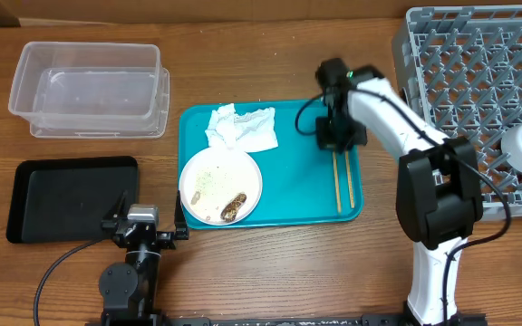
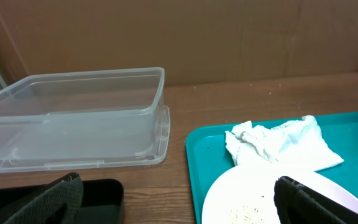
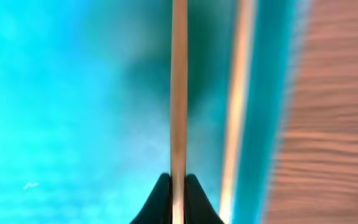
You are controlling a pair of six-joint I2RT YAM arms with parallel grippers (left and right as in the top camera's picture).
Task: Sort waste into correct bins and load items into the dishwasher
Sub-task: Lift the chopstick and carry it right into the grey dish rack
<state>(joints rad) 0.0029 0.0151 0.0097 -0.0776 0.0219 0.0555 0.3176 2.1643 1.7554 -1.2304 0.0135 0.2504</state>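
Table (image 1: 270,272): we see brown wood, its grain running left to right.
Backdrop (image 2: 229,37): we see a plain brown board wall behind the table's far edge.
Light: even; we note soft glare on the wood.

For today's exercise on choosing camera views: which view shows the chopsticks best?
Overhead: both chopsticks show, one on the teal tray, one in the right tool. The right wrist view shows only a blurred close-up, one stick between its fingertips. The left wrist view shows none.
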